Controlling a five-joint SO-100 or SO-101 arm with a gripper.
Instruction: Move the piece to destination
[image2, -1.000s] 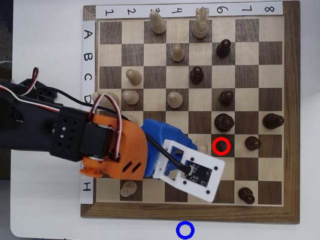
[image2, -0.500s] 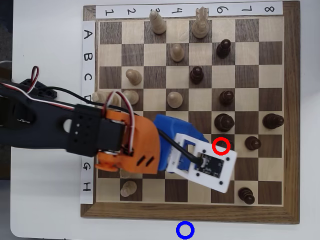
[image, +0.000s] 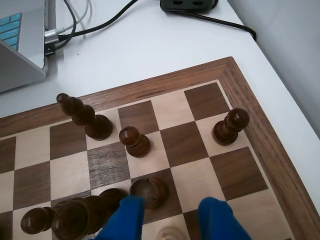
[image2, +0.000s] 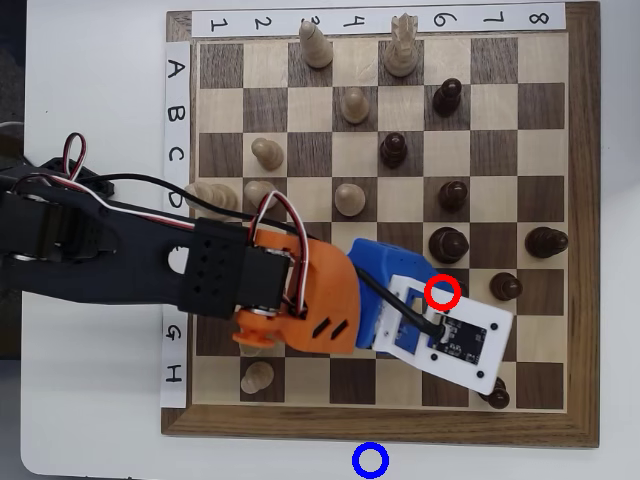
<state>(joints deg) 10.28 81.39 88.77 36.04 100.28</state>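
Claw (image: 172, 220) spread open, fingers still above the dark rook (image: 150, 191).

Chessboard (image2: 585, 240) border strips: numbers 1–8 along top, letters A–H down left.

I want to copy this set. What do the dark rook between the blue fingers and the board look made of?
The rook looks like turned wood, stained dark brown, with a soft sheen on its flat, hollowed top. The board seems wooden too: grain lines run through its dark squares and frame, in a satin finish.
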